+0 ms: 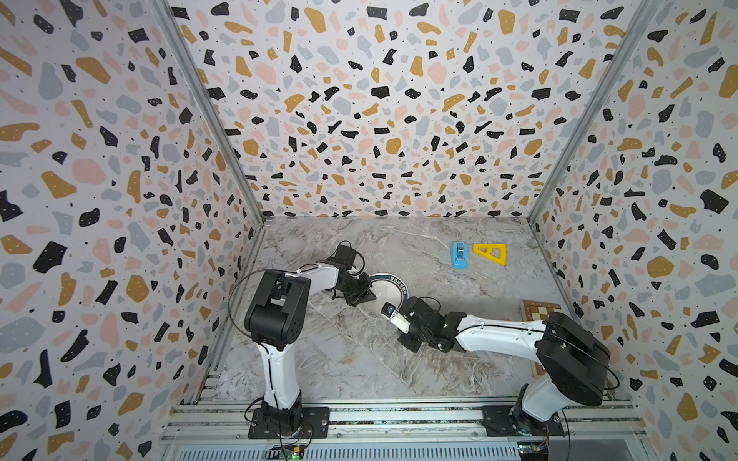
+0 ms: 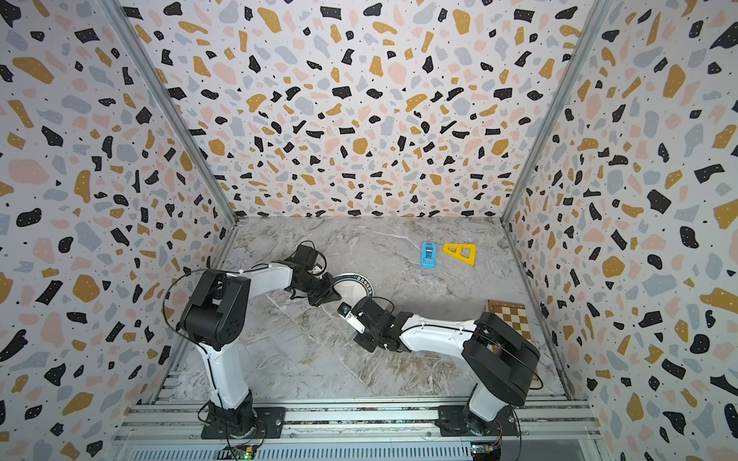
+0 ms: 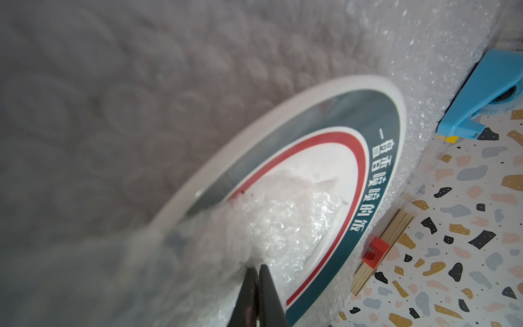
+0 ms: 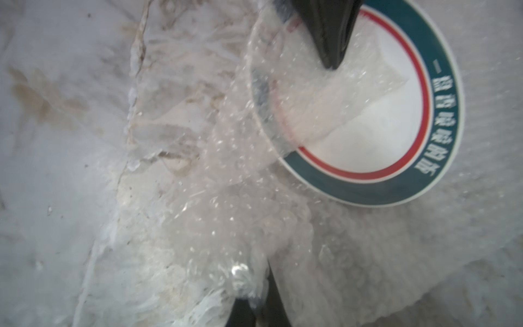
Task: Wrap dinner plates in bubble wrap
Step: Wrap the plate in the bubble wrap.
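Note:
The dinner plate (image 1: 393, 285) (image 2: 357, 284) is white with a dark teal rim band, white marks and a red inner ring. It lies on the clear, dimpled bubble wrap (image 1: 417, 263) at the middle of the marble table. My left gripper (image 3: 256, 267) is shut on a corner of the wrap, folded over the plate (image 3: 376, 158). In the right wrist view the left fingers (image 4: 331, 36) press that flap onto the plate (image 4: 390, 119). My right gripper (image 4: 254, 301) is shut on a bunched edge of the bubble wrap (image 4: 226, 198) in front of the plate.
A blue tape dispenser (image 1: 459, 254) and a yellow triangular piece (image 1: 493, 253) lie at the back right. A brown-and-cream checkered board (image 1: 541, 311) sits by the right wall, partly under the right arm, with a small red block (image 3: 375, 252) at its edge.

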{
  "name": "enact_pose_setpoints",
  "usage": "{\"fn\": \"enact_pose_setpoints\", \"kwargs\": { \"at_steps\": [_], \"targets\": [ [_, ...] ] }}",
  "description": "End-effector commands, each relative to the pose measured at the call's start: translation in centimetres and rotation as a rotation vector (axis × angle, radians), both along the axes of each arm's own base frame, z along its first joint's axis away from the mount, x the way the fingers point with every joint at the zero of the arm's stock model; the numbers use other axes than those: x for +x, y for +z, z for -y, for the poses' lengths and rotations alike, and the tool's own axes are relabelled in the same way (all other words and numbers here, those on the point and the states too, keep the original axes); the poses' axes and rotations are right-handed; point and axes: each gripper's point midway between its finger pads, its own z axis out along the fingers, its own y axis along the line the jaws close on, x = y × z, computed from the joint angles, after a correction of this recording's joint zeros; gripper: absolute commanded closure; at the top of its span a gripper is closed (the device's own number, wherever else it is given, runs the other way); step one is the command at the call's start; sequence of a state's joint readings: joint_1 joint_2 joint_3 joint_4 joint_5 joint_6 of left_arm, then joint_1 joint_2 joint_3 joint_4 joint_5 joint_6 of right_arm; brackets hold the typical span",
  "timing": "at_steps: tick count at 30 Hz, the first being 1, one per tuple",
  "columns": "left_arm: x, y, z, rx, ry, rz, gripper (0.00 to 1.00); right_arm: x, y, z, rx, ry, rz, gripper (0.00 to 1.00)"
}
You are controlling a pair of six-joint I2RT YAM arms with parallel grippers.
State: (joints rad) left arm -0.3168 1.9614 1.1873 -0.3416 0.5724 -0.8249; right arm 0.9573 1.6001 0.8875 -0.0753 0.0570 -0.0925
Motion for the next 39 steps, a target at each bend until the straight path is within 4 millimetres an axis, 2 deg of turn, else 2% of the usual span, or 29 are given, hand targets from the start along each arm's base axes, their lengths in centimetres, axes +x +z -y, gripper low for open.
{"fn": "enact_pose_setpoints", "kwargs": {
  "at_steps": [1, 8, 15, 19, 21, 22, 25, 28, 32, 36, 37, 39],
  "targets": [
    [-1.7, -3.4, -1.0, 0.077, 0.000, -0.090, 0.93, 2.6, 2.0, -1.0, 0.036, 0.034, 0.044, 0.96],
    [-1.8, -3.6, -0.9, 0.070, -0.002, -0.101, 0.92, 7.9, 2.5, -3.8, 0.037, 0.087, 0.068, 0.95],
    [-2.1, -4.1, -0.8, 0.062, -0.004, -0.118, 0.92, 11.8, 0.1, -5.4, 0.038, 0.072, 0.013, 0.89],
    [-2.3, -4.0, -0.7, 0.048, -0.005, -0.126, 0.92, 12.8, -1.1, -5.9, 0.037, 0.044, -0.019, 0.74],
    [-2.3, -3.9, -0.7, 0.039, -0.003, -0.127, 0.92, 13.0, -1.3, -5.8, 0.042, 0.023, -0.031, 0.58],
    [-2.3, -3.8, -0.8, 0.033, -0.001, -0.126, 0.92, 13.1, -1.4, -5.6, 0.046, 0.011, -0.041, 0.54],
    [-2.0, -3.2, -1.1, 0.012, 0.015, -0.120, 0.90, 13.2, -1.7, -5.1, 0.068, -0.013, -0.077, 0.52],
    [-1.4, -2.1, -1.1, -0.024, 0.024, -0.103, 0.89, 13.1, -2.3, -4.8, 0.078, -0.033, -0.107, 0.53],
    [-0.5, 0.7, -0.9, -0.067, 0.016, -0.048, 0.85, 13.3, -3.4, -4.0, 0.051, -0.075, -0.111, 0.60],
    [0.3, 3.8, -0.8, -0.081, 0.006, 0.021, 0.81, 13.3, -3.6, -3.4, 0.077, -0.097, -0.142, 0.89],
    [0.5, 4.4, -0.8, -0.089, 0.003, 0.032, 0.81, 13.3, -3.6, -3.3, 0.095, -0.100, -0.157, 0.93],
    [0.5, 5.3, -0.6, -0.103, -0.001, 0.046, 0.79, 13.4, -3.3, -3.1, 0.125, -0.109, -0.176, 0.97]
  ]
}}
